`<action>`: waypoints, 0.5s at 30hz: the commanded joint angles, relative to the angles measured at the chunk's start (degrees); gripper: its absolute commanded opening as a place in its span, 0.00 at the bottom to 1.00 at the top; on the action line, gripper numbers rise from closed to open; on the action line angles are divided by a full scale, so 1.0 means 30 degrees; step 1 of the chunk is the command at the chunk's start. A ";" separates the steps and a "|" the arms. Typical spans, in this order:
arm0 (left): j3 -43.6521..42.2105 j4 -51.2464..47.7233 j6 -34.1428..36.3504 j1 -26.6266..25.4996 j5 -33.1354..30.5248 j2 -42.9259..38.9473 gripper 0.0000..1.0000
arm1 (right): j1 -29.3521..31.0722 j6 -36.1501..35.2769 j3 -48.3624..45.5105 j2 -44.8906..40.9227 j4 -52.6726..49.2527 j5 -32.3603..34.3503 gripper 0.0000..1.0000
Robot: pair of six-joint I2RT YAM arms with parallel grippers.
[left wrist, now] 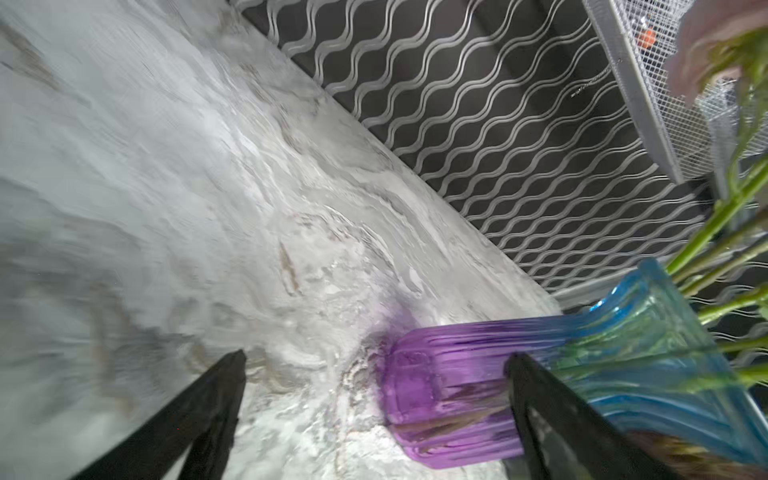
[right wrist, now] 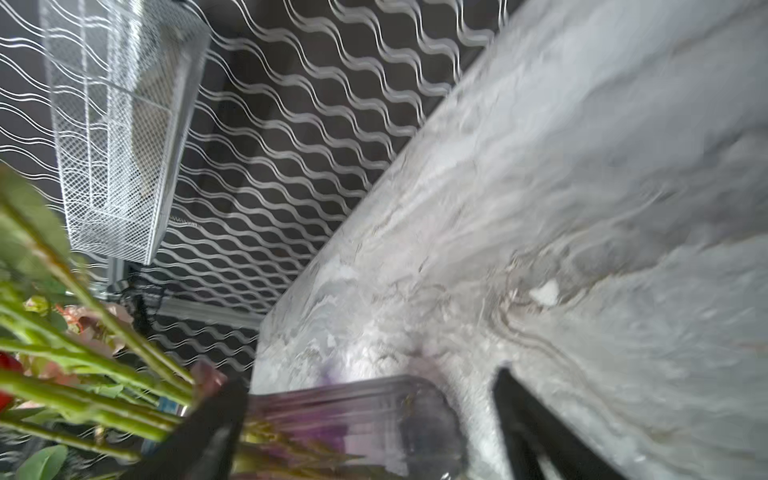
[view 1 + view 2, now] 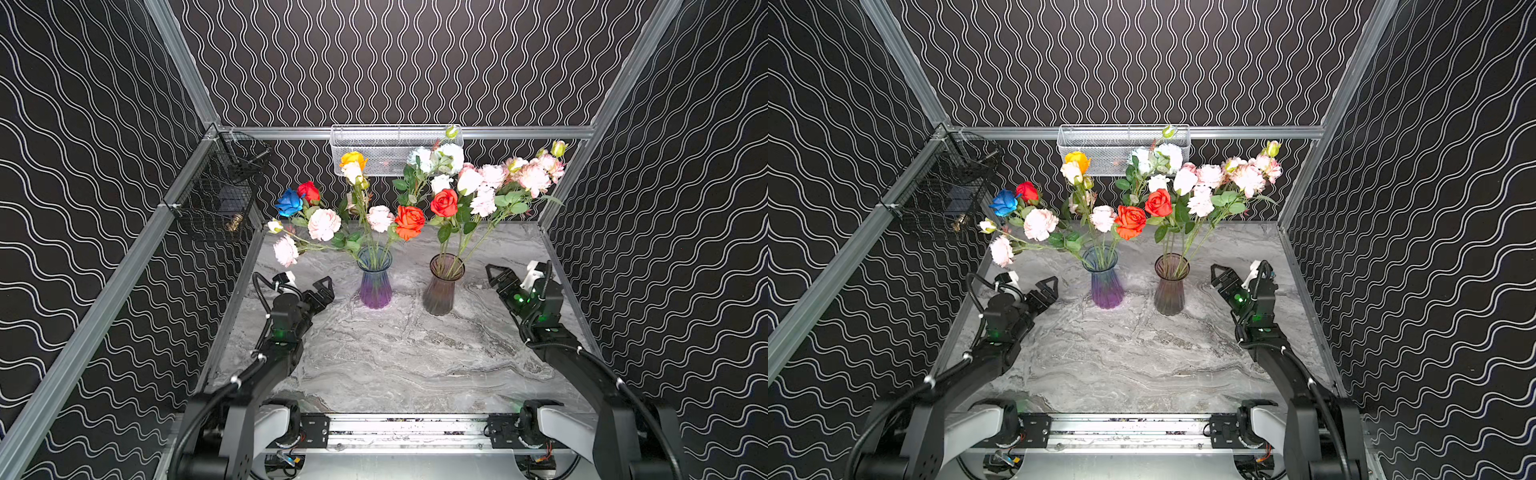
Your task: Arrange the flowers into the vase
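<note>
two vases (image 3: 375, 286) (image 3: 441, 291) hold flowers (image 3: 444, 203); left end effector (image 3: 323, 290) and right end effector (image 3: 498, 277) spread, empty.

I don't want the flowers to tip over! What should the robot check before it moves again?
1. Blue-purple vase upright: ok.
2. Brown vase upright: ok.
3. Flowers all stand in the vases, none lying on the marble table: ok.
4. Left gripper open, holding nothing, apart from the blue-purple vase: ok.
5. Right gripper open, holding nothing, apart from the brown vase: ok.
6. Low-leaning pink flower steady in its vase: cannot tell.
</note>
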 commanded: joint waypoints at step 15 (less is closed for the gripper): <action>0.1147 -0.7399 0.2527 -0.0417 -1.0838 -0.1117 0.99 | 0.0040 -0.0748 -0.2198 -0.2838 -0.1694 0.2822 1.00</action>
